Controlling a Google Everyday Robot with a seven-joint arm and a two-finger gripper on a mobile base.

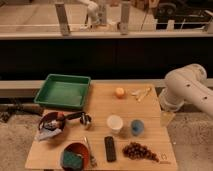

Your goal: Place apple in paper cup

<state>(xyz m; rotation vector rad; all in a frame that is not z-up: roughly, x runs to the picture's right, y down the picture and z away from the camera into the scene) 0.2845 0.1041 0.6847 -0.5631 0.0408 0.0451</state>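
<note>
The apple (120, 92) is small, round and orange-yellow, and sits on the wooden table (100, 107) toward the far middle. The paper cup (115, 123) is cream-white with a wide mouth and stands upright nearer the front, roughly in line with the apple and well over a hand's width closer. The arm's thick white links (184, 89) show, at the right edge beside the table. The gripper is in view.
A green tray (62, 91) lies at the far left. A small blue cup (137, 127) stands right of the paper cup. Dark grapes (140, 151), a black remote (110, 148), a fork (90, 151), a bowl with a sponge (75, 156) and a bowl of items (52, 123) are in front. Light utensils (141, 93) lie right of the apple.
</note>
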